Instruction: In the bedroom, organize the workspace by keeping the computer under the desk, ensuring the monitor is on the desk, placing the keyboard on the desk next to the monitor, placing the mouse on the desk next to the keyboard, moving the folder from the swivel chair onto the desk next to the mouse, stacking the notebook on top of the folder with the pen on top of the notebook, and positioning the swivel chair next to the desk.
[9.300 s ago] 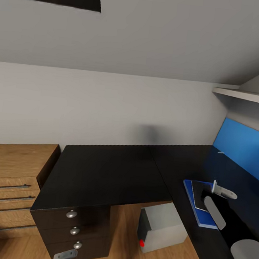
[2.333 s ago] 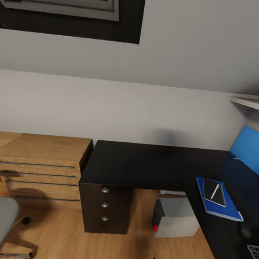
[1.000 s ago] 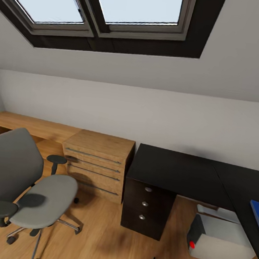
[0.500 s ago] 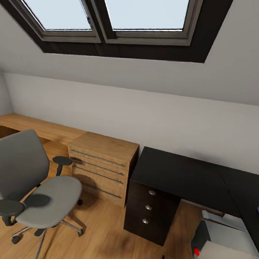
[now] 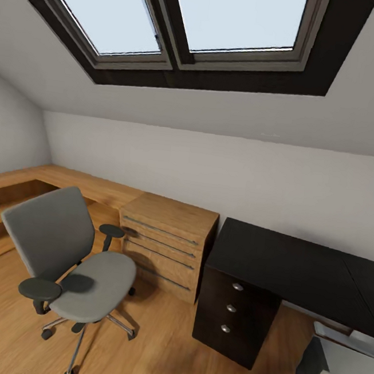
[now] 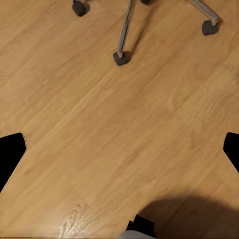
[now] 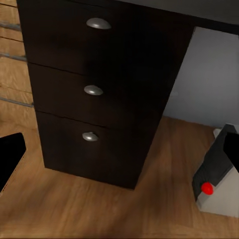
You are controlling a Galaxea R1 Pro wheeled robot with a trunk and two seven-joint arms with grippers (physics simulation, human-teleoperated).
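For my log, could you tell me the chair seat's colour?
Grey seat, clearest in the head view.

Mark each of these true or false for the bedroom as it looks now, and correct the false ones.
1. The swivel chair has a blue folder on its seat. False: the grey seat is bare.
2. The swivel chair stands on the wood floor in front of the light-wood cabinet. True.
3. The black drawer unit under the desk has three round silver knobs. True.
4. The computer sits on top of the desk. False: it stands on the floor below the desk top.
5. The left gripper is shut on a chair castor. False: its fingers are spread wide over bare floor, holding nothing.
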